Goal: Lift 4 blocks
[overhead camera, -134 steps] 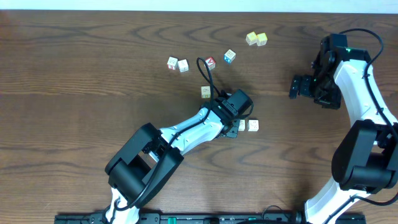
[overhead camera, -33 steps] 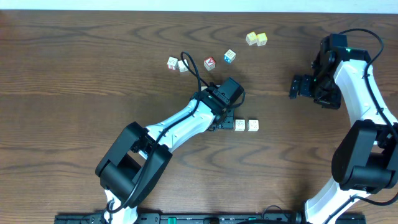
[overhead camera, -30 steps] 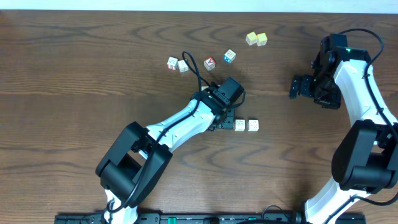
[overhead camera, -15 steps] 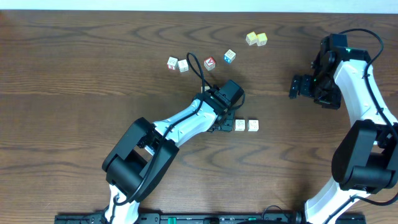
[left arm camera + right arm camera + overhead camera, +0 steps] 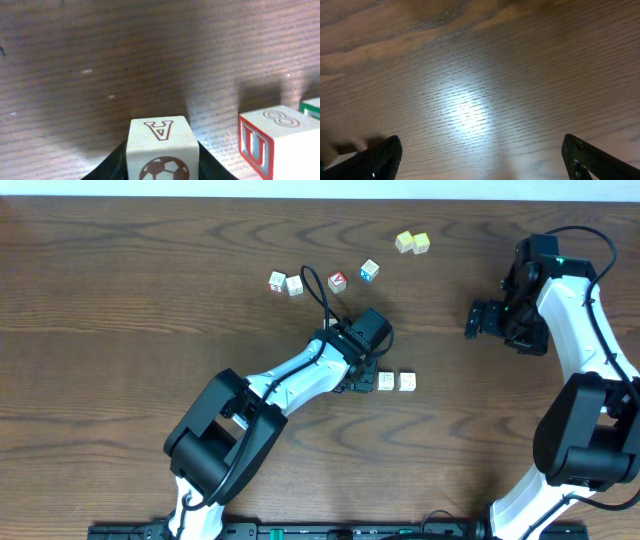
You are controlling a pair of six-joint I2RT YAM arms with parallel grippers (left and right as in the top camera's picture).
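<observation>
A cream block (image 5: 161, 147) with a red-brown A and a soccer ball sits between my left gripper's (image 5: 161, 167) black jaws, which press on both its sides; it rests on the table. From overhead the left gripper (image 5: 362, 372) hides this block. Just to its right lie two more cream blocks (image 5: 385, 381) (image 5: 407, 381), the nearer showing a red U and 8 (image 5: 265, 140). Another cream pair (image 5: 277, 280) (image 5: 295, 284) lies at the back. My right gripper (image 5: 478, 320) hangs open over bare wood at the far right, its fingers (image 5: 385, 155) wide apart.
A red-faced cube (image 5: 338, 281) and a blue-faced cube (image 5: 369, 271) lie behind the left gripper. Two pale yellow cubes (image 5: 404, 241) (image 5: 421, 243) sit near the back edge. The left arm's black cable (image 5: 322, 295) loops close to the red-faced cube.
Over the last second the left arm's lower links swung slightly right while its gripper stayed in place. The block that stood alone behind the gripper earlier is now mostly hidden by the left arm. The right arm is still.
</observation>
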